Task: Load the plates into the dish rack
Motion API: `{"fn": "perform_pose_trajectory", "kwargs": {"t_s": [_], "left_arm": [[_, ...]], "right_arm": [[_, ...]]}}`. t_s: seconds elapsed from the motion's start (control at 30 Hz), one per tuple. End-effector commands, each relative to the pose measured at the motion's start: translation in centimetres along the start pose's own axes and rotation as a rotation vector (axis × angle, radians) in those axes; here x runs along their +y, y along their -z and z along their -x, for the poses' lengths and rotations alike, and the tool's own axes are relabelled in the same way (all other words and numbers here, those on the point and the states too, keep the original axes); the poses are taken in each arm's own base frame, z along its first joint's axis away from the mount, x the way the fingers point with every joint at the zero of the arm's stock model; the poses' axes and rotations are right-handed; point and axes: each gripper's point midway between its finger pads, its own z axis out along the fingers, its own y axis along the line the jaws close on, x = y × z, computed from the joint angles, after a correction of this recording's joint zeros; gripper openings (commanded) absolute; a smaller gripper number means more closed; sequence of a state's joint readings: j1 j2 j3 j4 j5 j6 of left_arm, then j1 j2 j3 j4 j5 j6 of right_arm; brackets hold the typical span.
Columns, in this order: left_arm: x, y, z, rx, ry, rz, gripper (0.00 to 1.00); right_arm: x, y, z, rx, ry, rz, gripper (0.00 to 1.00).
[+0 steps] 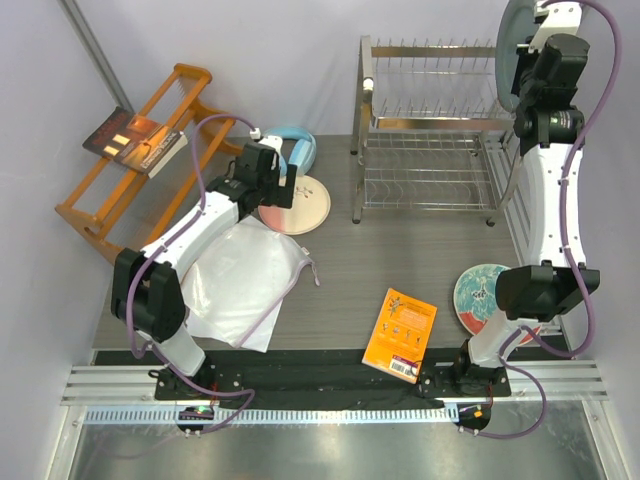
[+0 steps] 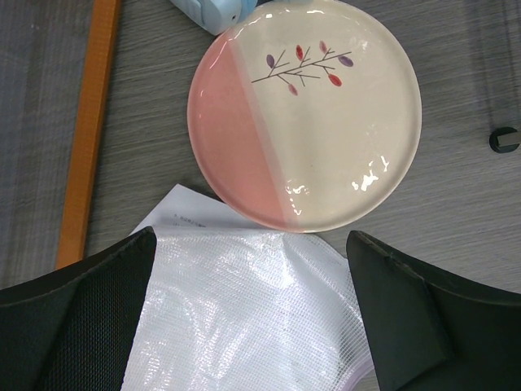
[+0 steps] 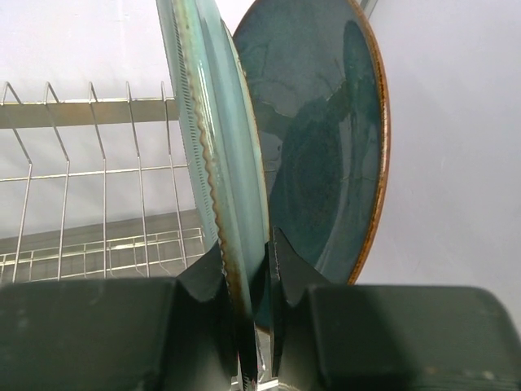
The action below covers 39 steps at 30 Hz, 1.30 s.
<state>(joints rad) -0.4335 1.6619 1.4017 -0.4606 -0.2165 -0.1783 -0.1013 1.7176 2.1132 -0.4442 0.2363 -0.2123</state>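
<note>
My right gripper (image 1: 527,72) (image 3: 244,254) is raised at the silver dish rack's (image 1: 430,130) right end, shut on the rim of the pale grey-green plate (image 1: 508,45) (image 3: 213,138), held upright on edge. The dark teal plate (image 3: 326,138) stands upright just right of it. Rack wires (image 3: 81,163) show to the left. My left gripper (image 1: 270,195) (image 2: 248,309) is open over a white mesh bag, just short of the pink-and-cream sprig plate (image 1: 297,205) (image 2: 305,110), which lies flat. The teal-and-red patterned plate (image 1: 480,292) lies flat at the right, partly hidden under the right arm.
Light blue headphones (image 1: 292,145) (image 2: 207,12) touch the pink plate's far edge. An orange wooden rack (image 1: 140,150) holding a book stands at the back left. A white mesh bag (image 1: 245,280) (image 2: 244,309) lies under the left arm. An orange booklet (image 1: 400,335) lies at the front.
</note>
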Motion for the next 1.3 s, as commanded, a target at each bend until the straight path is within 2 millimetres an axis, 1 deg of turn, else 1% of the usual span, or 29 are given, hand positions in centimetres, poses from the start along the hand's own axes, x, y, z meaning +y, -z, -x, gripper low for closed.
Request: {"fn": "perform_pose_trajectory", "kwargs": {"t_s": [0.0, 0.03, 0.27, 0.3, 0.33, 0.37, 0.4, 0.43, 0.47, 0.5, 0.57, 0.6, 0.67, 0.7, 0.73, 0.8, 0.87, 0.9, 0.93, 0.97, 1.0, 1.03, 1.07, 1.1, 1.13, 1.17, 1.2, 1.23, 1.27], "left_arm": [[-0.1, -0.2, 1.0, -0.041, 0.014, -0.002, 0.99], [-0.1, -0.2, 1.1, -0.043, 0.012, 0.003, 0.99], [0.1, -0.5, 0.7, -0.029, 0.007, 0.014, 0.99], [0.0, -0.6, 0.7, -0.029, 0.008, 0.013, 0.99], [0.0, -0.5, 0.8, -0.03, 0.01, 0.011, 0.99], [0.0, -0.6, 0.7, -0.027, 0.01, 0.01, 1.0], [-0.1, -0.6, 0.8, -0.028, 0.011, 0.008, 1.0], [-0.1, -0.7, 0.9, -0.029, 0.013, 0.006, 1.0], [-0.2, -0.6, 0.9, -0.031, 0.015, 0.004, 1.0], [-0.2, -0.7, 0.9, -0.029, 0.015, 0.002, 1.0], [-0.3, -0.6, 0.9, -0.028, 0.018, -0.005, 0.99], [-0.5, -0.6, 0.9, -0.027, 0.024, -0.011, 0.99], [-0.6, -0.6, 0.6, -0.017, 0.028, -0.017, 1.0], [-0.7, -0.6, 0.3, -0.01, 0.031, -0.024, 0.99], [-0.7, -0.6, 0.1, -0.004, 0.033, -0.026, 0.99], [-0.8, -0.6, -0.3, 0.006, 0.028, -0.029, 1.0], [-1.1, -1.0, -1.1, 0.028, -0.003, -0.052, 1.0], [-1.1, -1.2, -1.6, 0.04, -0.018, -0.054, 0.99], [-1.2, -1.4, -2.3, 0.067, -0.045, -0.064, 0.99], [-1.3, -1.5, -2.7, 0.085, -0.066, -0.076, 1.0], [-1.5, -2.0, -3.3, 0.112, -0.084, -0.079, 1.0], [-1.4, -2.0, -4.3, 0.154, -0.101, -0.078, 0.99], [-1.2, -2.2, -4.9, 0.181, -0.118, -0.073, 0.98], [-1.0, -2.5, -5.3, 0.206, -0.123, -0.059, 0.98], [-0.8, -2.5, -5.9, 0.226, -0.13, -0.046, 0.98], [-0.5, -2.7, -6.2, 0.232, -0.159, -0.036, 0.97], [-0.2, -2.8, -6.9, 0.245, -0.184, -0.036, 0.96], [-0.3, -2.8, -6.8, 0.237, -0.202, -0.038, 0.95], [-0.3, -2.6, -6.7, 0.23, -0.221, -0.042, 0.94]], "right_arm": [[-1.0, 1.0, 7.0, -0.225, -0.101, -0.015, 0.01], [-0.7, 0.4, 6.3, -0.209, -0.098, -0.011, 0.01], [0.0, -1.3, 4.6, -0.168, -0.095, -0.029, 0.01], [-0.1, -1.2, 4.7, -0.17, -0.099, -0.038, 0.01], [-0.1, -1.2, 4.7, -0.169, -0.102, -0.042, 0.04], [-0.1, -1.1, 4.9, -0.171, -0.105, -0.047, 0.12], [-0.2, -0.9, 5.0, -0.174, -0.108, -0.048, 0.32], [0.1, -0.6, 5.2, -0.179, -0.102, -0.034, 0.41], [0.3, -0.3, 5.5, -0.186, -0.1, -0.021, 0.47], [0.3, 0.5, 6.0, -0.196, -0.103, -0.008, 0.55], [1.1, 1.6, 6.9, -0.215, -0.106, 0.043, 0.6], [1.1, 2.7, 7.6, -0.228, -0.107, 0.056, 0.63], [1.9, 4.1, 8.5, -0.248, -0.097, 0.094, 0.64], [1.6, 5.4, 9.2, -0.266, -0.095, 0.093, 0.65], [1.6, 6.0, 9.5, -0.272, -0.087, 0.094, 0.65], [1.0, 7.1, 10.1, -0.285, -0.064, 0.057, 0.66], [-0.5, 8.7, 11.0, -0.308, -0.065, 0.009, 0.67], [-0.9, 9.0, 10.8, -0.306, -0.056, -0.005, 0.67], [-1.7, 10.4, 11.5, -0.328, -0.064, -0.021, 0.67], [-2.0, 11.1, 11.6, -0.333, -0.068, -0.025, 0.67], [-1.6, 11.1, 10.7, -0.317, -0.075, -0.007, 0.68], [-1.3, 11.7, 10.6, -0.321, -0.089, 0.015, 0.68], [-1.5, 13.4, 11.0, -0.339, -0.107, 0.039, 0.68], [0.5, 13.5, 9.3, -0.304, -0.121, 0.135, 0.68], [1.4, 14.0, 8.4, -0.286, -0.133, 0.183, 0.68], [2.0, 15.8, 8.2, -0.29, -0.146, 0.242, 0.68], [4.7, 15.9, 4.7, -0.197, -0.145, 0.366, 0.68], [6.0, 16.6, 3.0, -0.144, -0.186, 0.431, 0.68], [6.9, 17.4, 1.2, -0.094, -0.202, 0.476, 0.66]]}}
